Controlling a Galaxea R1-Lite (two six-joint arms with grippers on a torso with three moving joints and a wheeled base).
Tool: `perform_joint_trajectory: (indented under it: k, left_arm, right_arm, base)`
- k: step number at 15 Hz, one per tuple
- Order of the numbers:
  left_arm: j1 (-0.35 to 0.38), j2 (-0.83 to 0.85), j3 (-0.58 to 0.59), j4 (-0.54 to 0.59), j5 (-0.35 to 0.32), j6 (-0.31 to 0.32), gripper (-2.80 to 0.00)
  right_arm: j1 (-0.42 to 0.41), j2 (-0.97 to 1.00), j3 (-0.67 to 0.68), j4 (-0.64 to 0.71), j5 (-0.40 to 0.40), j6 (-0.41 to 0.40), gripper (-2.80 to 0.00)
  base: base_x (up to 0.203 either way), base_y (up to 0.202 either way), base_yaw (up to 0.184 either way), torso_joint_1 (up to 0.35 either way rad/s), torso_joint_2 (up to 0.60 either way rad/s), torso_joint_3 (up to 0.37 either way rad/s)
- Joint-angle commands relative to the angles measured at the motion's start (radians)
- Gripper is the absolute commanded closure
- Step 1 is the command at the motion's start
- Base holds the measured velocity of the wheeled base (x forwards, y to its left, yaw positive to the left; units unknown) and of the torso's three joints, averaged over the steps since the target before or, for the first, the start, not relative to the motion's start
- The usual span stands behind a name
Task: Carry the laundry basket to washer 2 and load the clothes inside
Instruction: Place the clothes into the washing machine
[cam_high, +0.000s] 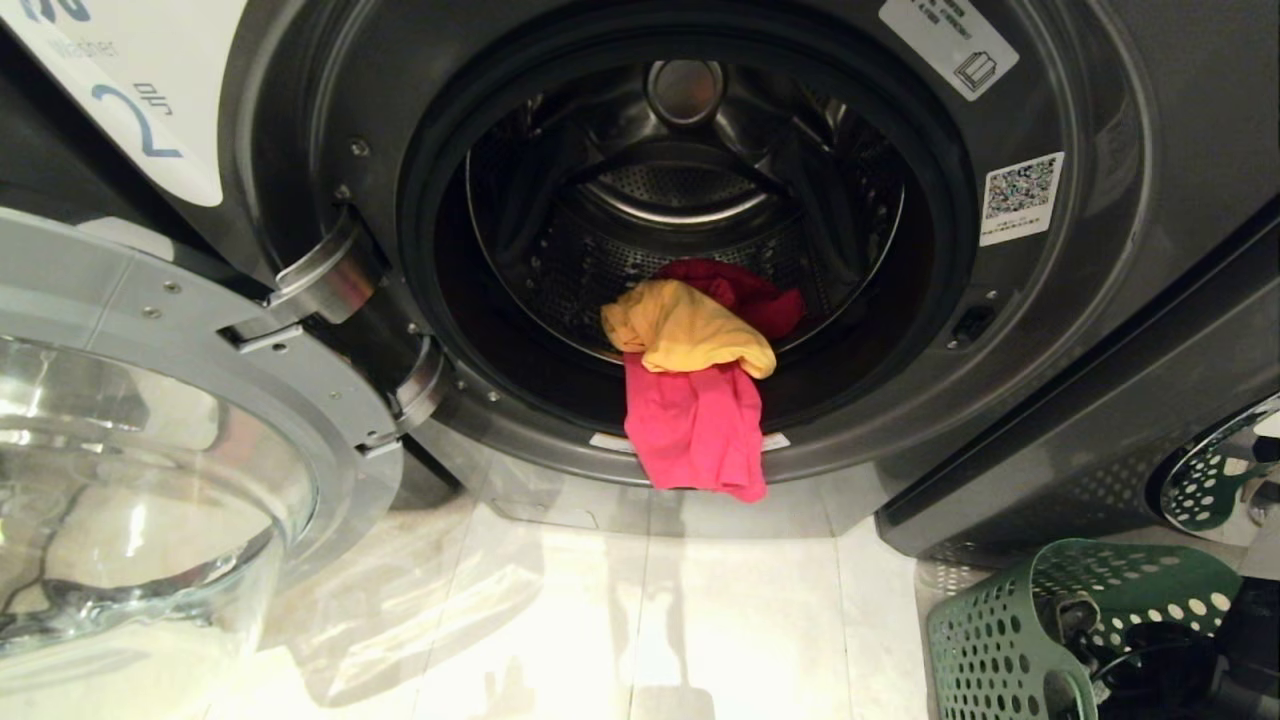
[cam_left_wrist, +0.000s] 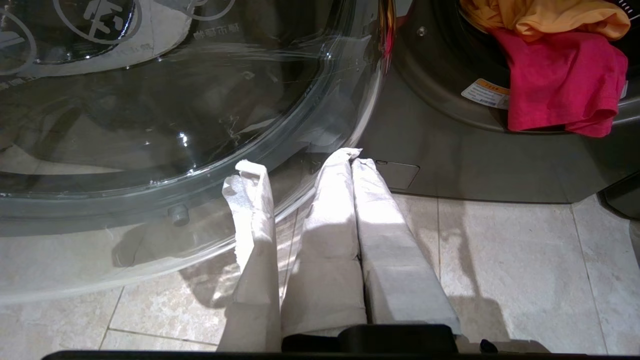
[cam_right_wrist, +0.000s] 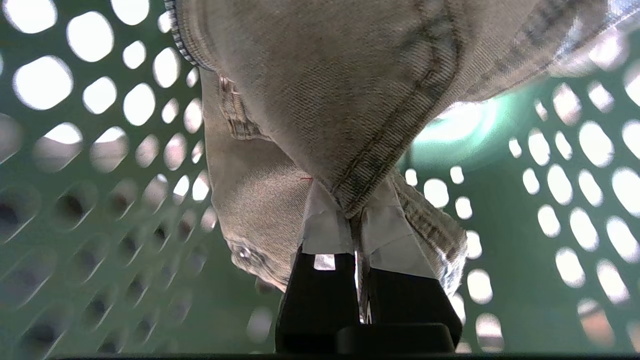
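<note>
Down at floor level, washer 2 (cam_high: 1100, 120) stands with its round door (cam_high: 150, 420) swung wide to the left, the numeral label (cam_high: 140, 120) up on its front. Inside the drum (cam_high: 680, 190), the clothes (cam_high: 700, 370) lie right at the opening: the yellow-orange garment (cam_high: 685, 330) sits across the top, and the pink-red piece (cam_high: 695, 430) drapes over the door seal, its long axis running straight down the washer's front, hem pointing at the tiled floor (cam_high: 640, 620). Off to the right, the laundry basket (cam_high: 990, 640) sits on the floor beside the machine. The right end effector (cam_right_wrist: 356, 220) is down inside it, fingers pinched tight on a fold of grey-beige denim garment (cam_right_wrist: 320, 90), green perforated walls all round. The left end effector (cam_left_wrist: 350, 160) hangs low near the door glass, fingers closed together and holding nothing, pointing toward the washer's base.
</note>
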Motion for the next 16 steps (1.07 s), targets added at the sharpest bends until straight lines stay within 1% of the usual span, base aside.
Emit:
perform_joint_trajectory:
  k: [1, 5, 7, 11, 14, 16]
  left_arm:
    - [0.001, 0.002, 0.04, 0.0, 0.0, -0.001, 0.0]
    - [0.001, 0.002, 0.04, 0.0, 0.0, -0.001, 0.0]
    - [0.001, 0.002, 0.04, 0.0, 0.0, -0.001, 0.0]
    - [0.001, 0.002, 0.04, 0.0, 0.0, -0.001, 0.0]
    - [0.001, 0.002, 0.04, 0.0, 0.0, -0.001, 0.0]
    - [0.001, 0.002, 0.04, 0.0, 0.0, -0.001, 0.0]
  right_arm:
    - [-0.006, -0.159, 0.098, 0.007, 0.003, 0.001, 0.0]
    - [-0.014, -0.448, 0.249, 0.008, -0.004, 0.002, 0.0]
    - [-0.023, -0.621, 0.324, 0.01, -0.032, 0.002, 0.0]
    - [-0.03, -1.032, 0.514, 0.024, -0.084, 0.001, 0.0]
    - [-0.032, -1.348, 0.589, 0.086, -0.127, 0.001, 0.0]
    - [-0.031, -1.539, 0.604, 0.136, -0.14, -0.018, 0.0]
  base:
    - [0.0, 0.0, 0.0, 0.0, 0.0, 0.0]
    - [0.0, 0.0, 0.0, 0.0, 0.0, 0.0]
    - [0.0, 0.0, 0.0, 0.0, 0.0, 0.0]
    - [0.0, 0.0, 0.0, 0.0, 0.0, 0.0]
    - [0.0, 0.0, 0.0, 0.0, 0.0, 0.0]
    - [0.0, 0.0, 0.0, 0.0, 0.0, 0.0]
